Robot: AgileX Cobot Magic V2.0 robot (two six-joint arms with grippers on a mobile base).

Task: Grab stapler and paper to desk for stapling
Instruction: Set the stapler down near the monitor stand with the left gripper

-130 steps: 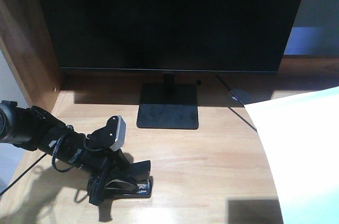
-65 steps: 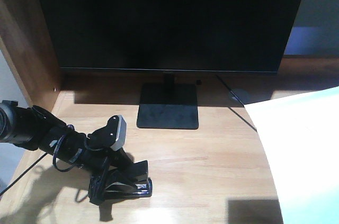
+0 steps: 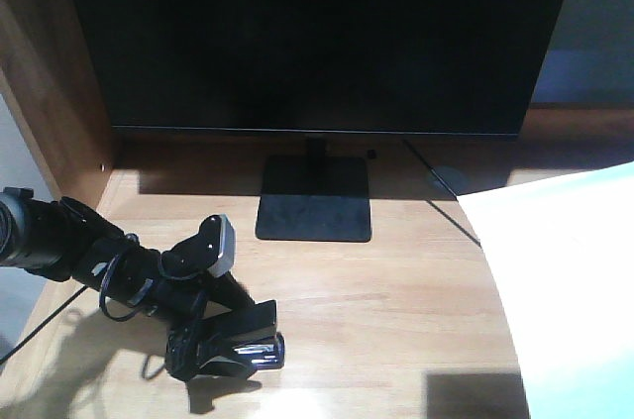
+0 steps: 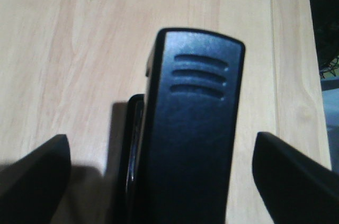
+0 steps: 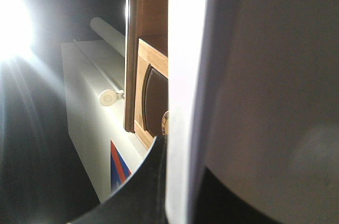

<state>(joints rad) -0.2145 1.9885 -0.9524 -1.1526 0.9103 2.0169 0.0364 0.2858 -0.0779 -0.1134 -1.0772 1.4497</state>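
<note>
The stapler (image 4: pixel 190 128) lies flat on the desk (image 4: pixel 69 38) between the wide-spread jaws of the left gripper (image 4: pixel 161 147), which touch nothing. It looks stiff, compact and fairly weighty with a smooth plastic top, so a squeeze across its narrow sides near the middle should hold, while pressing on the top might fire it. The paper (image 3: pixel 565 280) hangs over the desk's right side, apparently pinched at an edge by the right gripper (image 5: pixel 183 197); light and floppy, it could sag, slip or crease.
</note>
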